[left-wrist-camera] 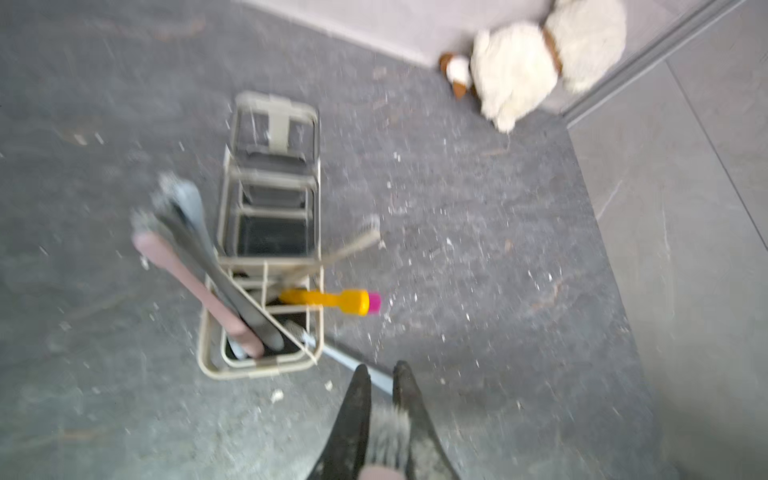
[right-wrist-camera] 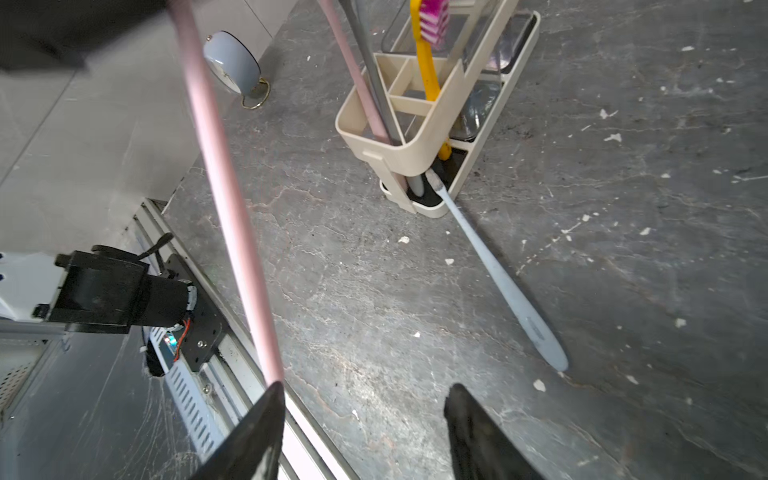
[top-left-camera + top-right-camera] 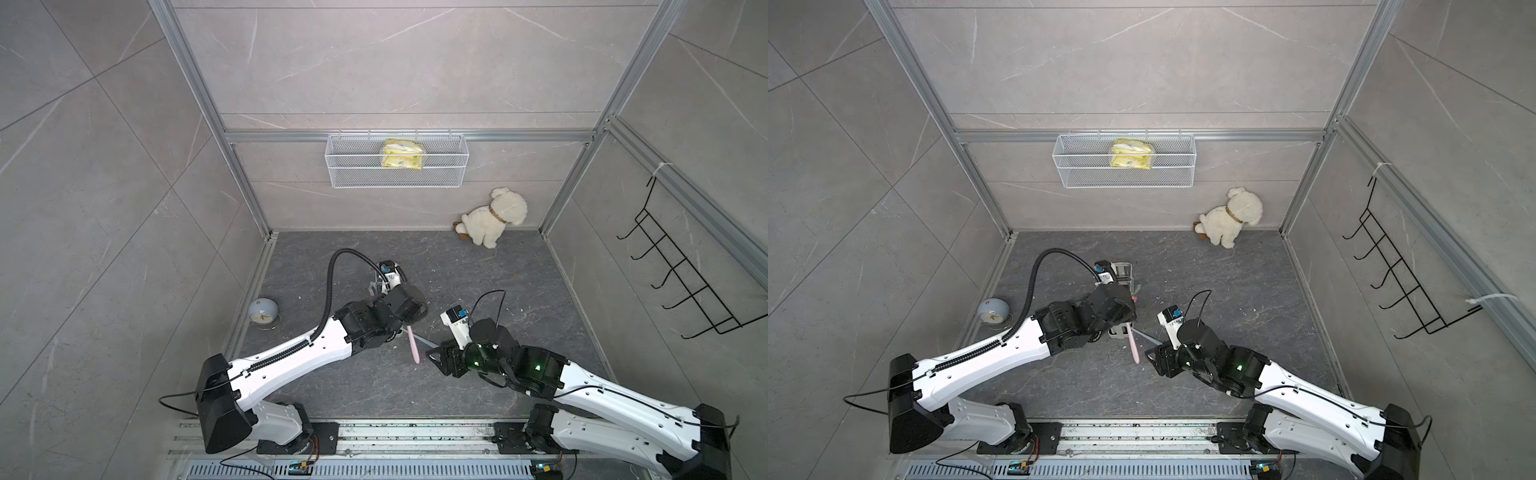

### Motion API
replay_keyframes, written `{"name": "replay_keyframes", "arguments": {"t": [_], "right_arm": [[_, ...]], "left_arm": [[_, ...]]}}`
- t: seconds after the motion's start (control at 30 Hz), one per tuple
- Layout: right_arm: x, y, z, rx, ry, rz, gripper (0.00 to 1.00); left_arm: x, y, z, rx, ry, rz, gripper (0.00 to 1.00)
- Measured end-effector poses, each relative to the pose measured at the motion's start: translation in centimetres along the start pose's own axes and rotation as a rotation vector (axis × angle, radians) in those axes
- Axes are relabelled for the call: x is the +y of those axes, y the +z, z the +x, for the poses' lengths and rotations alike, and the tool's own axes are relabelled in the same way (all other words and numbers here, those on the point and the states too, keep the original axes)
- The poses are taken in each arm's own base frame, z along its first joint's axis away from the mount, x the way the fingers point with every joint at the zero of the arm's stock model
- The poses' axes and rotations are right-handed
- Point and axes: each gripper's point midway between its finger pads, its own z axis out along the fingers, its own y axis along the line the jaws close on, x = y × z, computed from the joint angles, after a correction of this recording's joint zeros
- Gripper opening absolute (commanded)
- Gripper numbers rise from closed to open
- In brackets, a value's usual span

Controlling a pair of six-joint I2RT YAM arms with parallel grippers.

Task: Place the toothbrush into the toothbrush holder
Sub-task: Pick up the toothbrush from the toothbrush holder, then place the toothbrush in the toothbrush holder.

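Observation:
A pink toothbrush (image 3: pixel 414 347) hangs handle-down from my left gripper (image 1: pixel 382 370). The jaws are shut on its bristled head (image 1: pixel 388 428). In the right wrist view its handle (image 2: pixel 226 199) runs down to the tip of one finger of my right gripper (image 2: pixel 363 392). That gripper stands open with nothing between its jaws. The cream toothbrush holder (image 2: pixel 415 160) stands on the floor just beyond, largely hidden under the left wrist in a top view (image 3: pixel 1124 266). It holds a pink, a grey and a yellow brush (image 2: pixel 428 70).
A light blue toothbrush (image 2: pixel 498 270) lies on the floor, its head in the holder's base. A blue clock (image 3: pixel 263 311) sits by the left wall and a plush dog (image 3: pixel 494 218) at the back right. A wire basket (image 3: pixel 357 174) and black hook rack (image 3: pixel 681 282) hang on the walls.

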Motion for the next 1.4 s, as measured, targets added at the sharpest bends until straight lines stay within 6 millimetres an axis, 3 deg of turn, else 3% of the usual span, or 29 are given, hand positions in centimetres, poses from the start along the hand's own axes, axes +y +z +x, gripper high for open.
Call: {"name": "replay_keyframes", "arguments": {"t": [0.1,0.2,0.37,0.57,0.87,1.1,1.4], "right_arm": [[-0.4,0.4,0.3,0.016,-0.001,0.022,0.64],[-0.8,0.9,0.8,0.037,0.0,0.039,0.64],[-1.5,1.5,1.5,0.06,0.0,0.064,0.64],[-2.2,1.8,2.3,0.073,-0.001,0.089,0.65],[-3.0,2.2,3.2,0.086,-0.008,0.109,0.65],[-3.4,2.7,3.6,0.094,-0.008,0.123,0.65],[-4.2,2.9,4.5,0.104,-0.013,0.149,0.65]], "left_arm": [[0.3,-0.1,-4.2,-0.17,0.109,-0.041,0.0],[0.6,0.5,-7.1,-0.302,0.208,-0.088,0.0],[0.9,3.2,-9.3,-0.434,0.299,-0.152,0.0],[1.6,6.3,-8.8,-0.477,0.359,-0.192,0.0],[2.9,7.1,-7.7,-0.509,0.33,-0.191,0.0],[2.5,8.1,-8.1,-0.564,0.285,-0.171,0.0],[3.6,10.9,-4.8,-0.533,0.307,-0.183,0.0]]}}
